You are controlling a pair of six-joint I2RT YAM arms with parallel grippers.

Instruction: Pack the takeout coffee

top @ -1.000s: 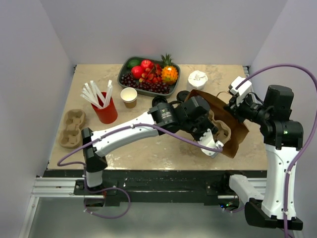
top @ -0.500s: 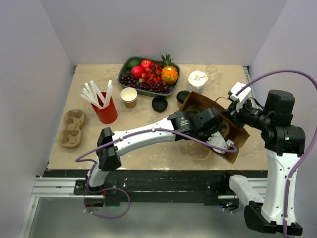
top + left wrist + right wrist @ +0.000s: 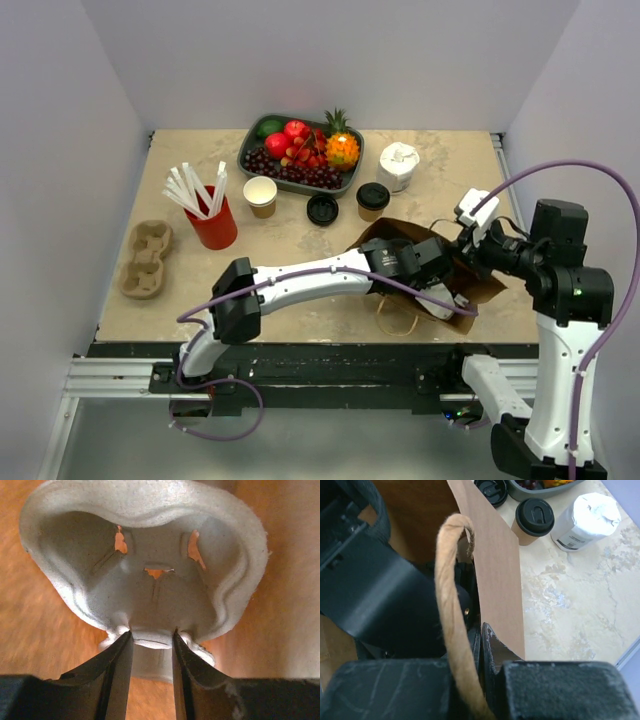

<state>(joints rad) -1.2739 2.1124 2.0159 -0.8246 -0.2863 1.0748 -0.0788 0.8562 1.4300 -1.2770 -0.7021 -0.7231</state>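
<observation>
marble table (image 3: 450, 170): fruit tray (image 3: 243, 155), red cup (image 3: 213, 226), takeout coffee (image 3: 372, 198), paper bag (image 3: 487, 290)

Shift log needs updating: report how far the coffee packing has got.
Done: the paper bag is open, its edge pinched by the right end effector. In hand: the left end effector grips a pulp cup carrier and has it inside the bag. Left: the takeout coffee stands lidded outside the bag, not yet packed.
</observation>
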